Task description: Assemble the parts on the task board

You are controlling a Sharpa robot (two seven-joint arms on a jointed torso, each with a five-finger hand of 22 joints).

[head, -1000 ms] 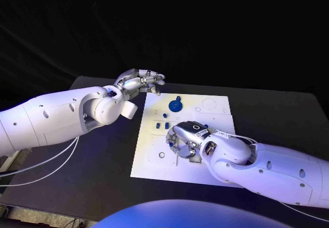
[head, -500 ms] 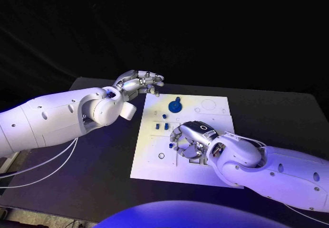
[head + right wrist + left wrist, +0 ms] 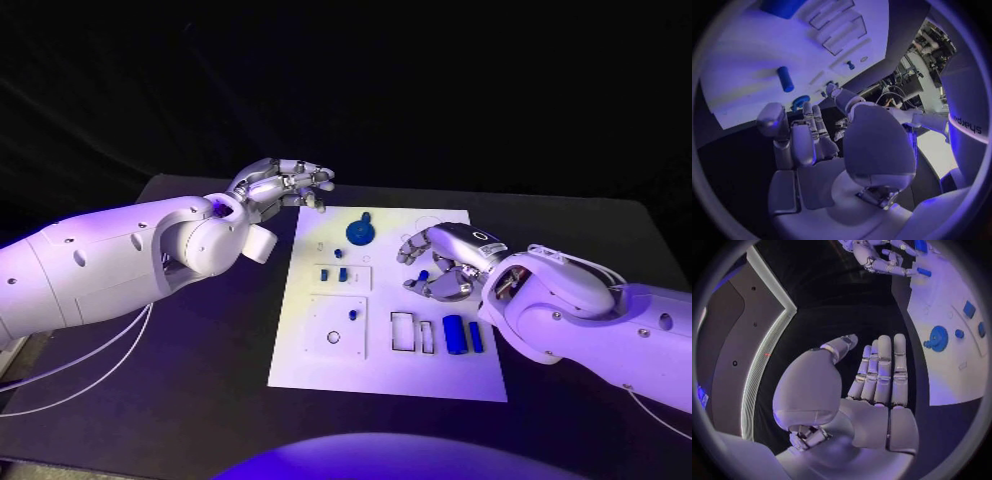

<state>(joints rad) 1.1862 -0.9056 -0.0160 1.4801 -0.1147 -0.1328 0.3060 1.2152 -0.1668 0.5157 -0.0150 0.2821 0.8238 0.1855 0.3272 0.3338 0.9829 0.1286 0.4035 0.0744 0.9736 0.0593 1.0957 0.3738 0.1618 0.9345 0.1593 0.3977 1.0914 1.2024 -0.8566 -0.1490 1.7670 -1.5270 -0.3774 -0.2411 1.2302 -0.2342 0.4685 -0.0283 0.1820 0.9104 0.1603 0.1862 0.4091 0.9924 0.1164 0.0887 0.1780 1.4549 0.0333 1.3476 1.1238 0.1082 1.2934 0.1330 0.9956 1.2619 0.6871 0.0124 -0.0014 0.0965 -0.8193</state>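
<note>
One small blue peg (image 3: 423,275), not yet gripped by right hand (image 3: 440,265), standing on task board (image 3: 378,375) middle. Looks light, stiff, slippery; grip at mid-length. Left hand (image 3: 284,183) curled, holding nothing, beside board's far corner.

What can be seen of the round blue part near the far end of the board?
The round blue part is a flat disc with a small knob sticking out at its far edge, and it looks like plastic. It lies on the white board, near the far edge, in line with the smaller blue pieces nearer the robot. Neither hand touches it: the left hand hovers off the board's far left corner.
</note>
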